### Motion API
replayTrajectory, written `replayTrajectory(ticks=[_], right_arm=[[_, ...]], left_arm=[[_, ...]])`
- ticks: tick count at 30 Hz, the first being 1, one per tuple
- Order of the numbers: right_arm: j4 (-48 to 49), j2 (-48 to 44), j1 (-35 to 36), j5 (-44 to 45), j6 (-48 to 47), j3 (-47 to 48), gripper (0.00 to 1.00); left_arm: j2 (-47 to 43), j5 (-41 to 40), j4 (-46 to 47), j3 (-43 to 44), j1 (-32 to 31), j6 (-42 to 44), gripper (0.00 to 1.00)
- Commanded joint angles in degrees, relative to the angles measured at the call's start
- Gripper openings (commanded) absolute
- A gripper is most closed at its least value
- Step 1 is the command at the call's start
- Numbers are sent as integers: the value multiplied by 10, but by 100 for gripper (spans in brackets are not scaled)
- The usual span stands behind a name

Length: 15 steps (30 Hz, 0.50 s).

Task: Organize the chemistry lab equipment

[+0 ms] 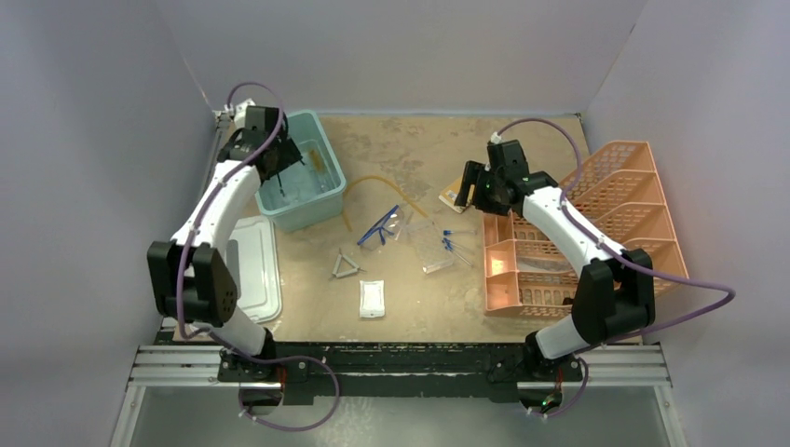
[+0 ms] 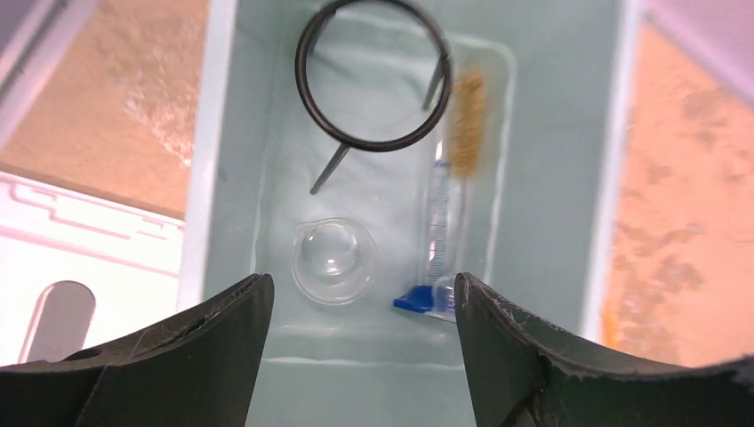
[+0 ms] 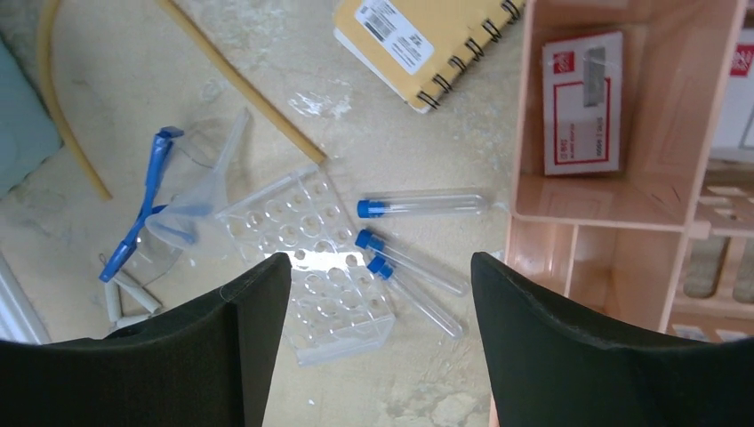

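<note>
The left hand hangs over the teal plastic tub at about ten o'clock on the tan surface, its fingers spread wide and holding nothing. In the tub are the black wire ring tripod standing on its legs, the small clear beaker at the tripod's six o'clock, and a blue-capped clear tube beside what looks like a bristle brush, blurred in the wrist view. The right hand, also spread and empty, hovers above the clear plastic rack, with three loose blue-capped test tubes at the rack's three o'clock. The blue-framed clear goggles and the curved amber tubing lie from its nine to eleven o'clock. Towards the surface's six o'clock rest the grey wire triangle and the flat white packet, near each other but apart.
</note>
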Motion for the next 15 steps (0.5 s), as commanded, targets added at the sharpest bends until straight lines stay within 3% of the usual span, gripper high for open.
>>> replayTrajectory(ticks=[1, 8, 15], right_arm=[[50, -14, 6, -46, -42, 29, 75], [41, 61, 88, -57, -105, 90, 63], [13, 167, 164, -86, -131, 172, 59]], left_arm=[[-79, 19, -20, 43, 3, 27, 72], [-128, 202, 24, 15, -25, 110, 70], [-144, 228, 66, -36, -104, 103, 68]])
